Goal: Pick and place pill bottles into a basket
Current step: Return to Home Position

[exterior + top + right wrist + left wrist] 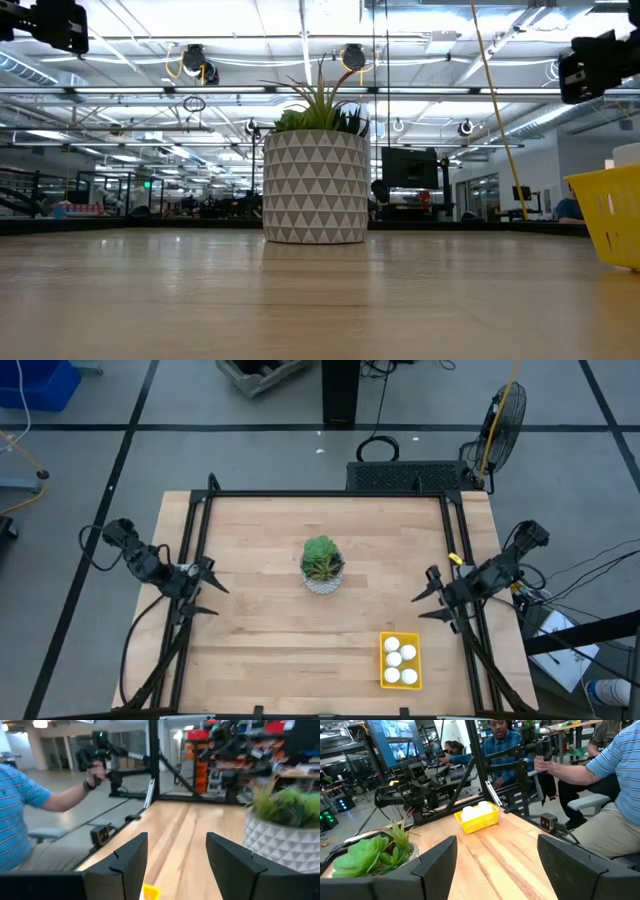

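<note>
The yellow basket (pixel 400 660) stands on the table near its front right. Several white pill bottles (pixel 400 657) stand upright inside it. The basket also shows in the left wrist view (pixel 477 819) and at the right edge of the low view (pixel 615 222). My left gripper (pixel 212 598) is open and empty above the table's left edge. My right gripper (pixel 428 598) is open and empty above the table's right edge, farther back than the basket.
A white patterned pot with a green plant (pixel 322 565) stands at the table's middle. A black frame (pixel 330 493) runs along the far and side edges. People sit beyond the table's near side (pixel 600 775).
</note>
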Tool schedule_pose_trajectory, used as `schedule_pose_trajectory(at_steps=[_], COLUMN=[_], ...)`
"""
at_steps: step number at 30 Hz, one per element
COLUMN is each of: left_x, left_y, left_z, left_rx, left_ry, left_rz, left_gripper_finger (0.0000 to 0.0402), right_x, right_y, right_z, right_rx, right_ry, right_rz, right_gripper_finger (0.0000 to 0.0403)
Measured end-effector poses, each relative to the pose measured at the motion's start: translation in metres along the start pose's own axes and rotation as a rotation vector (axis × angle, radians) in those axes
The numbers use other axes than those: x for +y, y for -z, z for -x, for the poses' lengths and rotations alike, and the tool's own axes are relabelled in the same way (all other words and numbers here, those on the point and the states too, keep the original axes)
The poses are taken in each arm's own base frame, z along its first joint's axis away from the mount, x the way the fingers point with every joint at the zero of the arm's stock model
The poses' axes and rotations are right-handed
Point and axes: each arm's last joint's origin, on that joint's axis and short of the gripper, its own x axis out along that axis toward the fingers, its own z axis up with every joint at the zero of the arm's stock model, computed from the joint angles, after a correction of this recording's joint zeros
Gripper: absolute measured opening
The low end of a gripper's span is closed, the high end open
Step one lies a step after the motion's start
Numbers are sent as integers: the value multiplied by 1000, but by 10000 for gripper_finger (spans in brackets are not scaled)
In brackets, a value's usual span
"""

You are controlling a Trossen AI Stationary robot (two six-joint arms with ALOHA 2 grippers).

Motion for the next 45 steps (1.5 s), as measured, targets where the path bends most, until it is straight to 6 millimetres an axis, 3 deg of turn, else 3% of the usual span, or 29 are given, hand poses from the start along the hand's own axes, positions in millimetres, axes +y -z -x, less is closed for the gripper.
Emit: schedule_pose_trajectory(at_steps=[45], left_x=[0], left_y=[-1], left_z=[0], left_rx=[-12], left_ry=[-10], left_rz=[1], left_gripper_finger=[278], right_x=[1], right_y=[0], right_z=[-1], right_rx=[12], right_ry=[-22], right_rz=[-35], right_gripper_finger=[193])
